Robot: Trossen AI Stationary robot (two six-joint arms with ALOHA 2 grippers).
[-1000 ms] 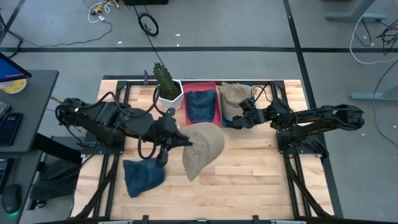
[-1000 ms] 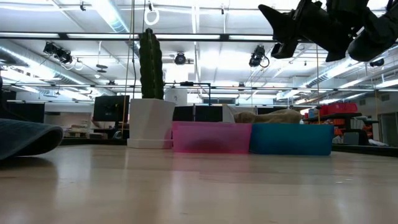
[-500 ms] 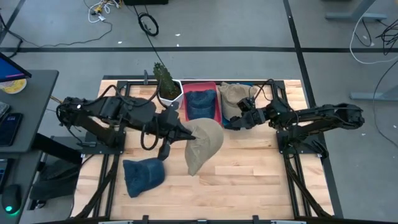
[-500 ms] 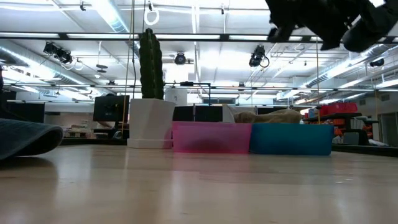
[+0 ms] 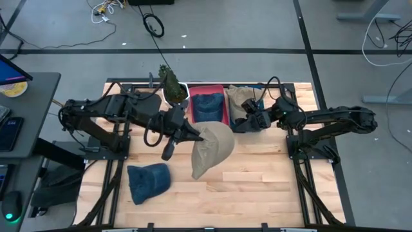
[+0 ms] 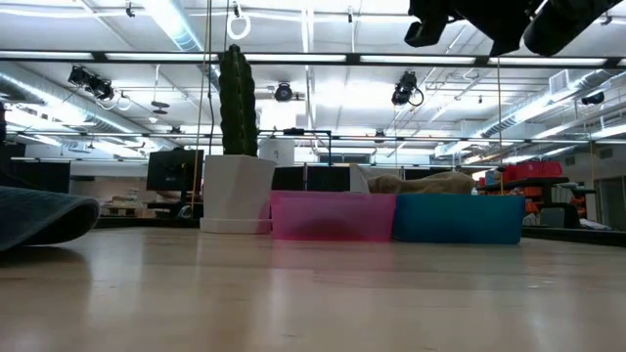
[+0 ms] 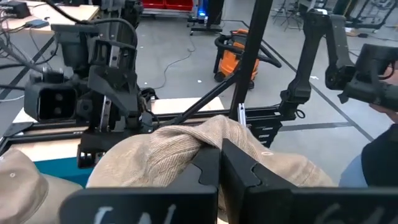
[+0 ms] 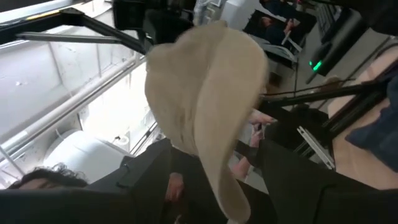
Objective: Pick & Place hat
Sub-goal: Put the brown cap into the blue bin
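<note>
Blue hat [image 5: 148, 181]: flat on the wooden table [image 5: 257, 180], near front-left corner, apart from both arms.
Left gripper [image 5: 193, 135]: above table centre, fingers clamped on crown of tan hat [image 5: 211, 149]; hat lifted clear of tabletop, brim hanging down.
Potted cactus [image 5: 170, 84]: at back edge, just left of bins.
Pink bin [image 5: 208, 107]: holds a blue hat.
Teal bin [image 5: 243, 127]: touching pink bin on its right, holds a tan hat.
Right gripper [image 5: 248, 121]: over teal bin, fingers spread, empty.
</note>
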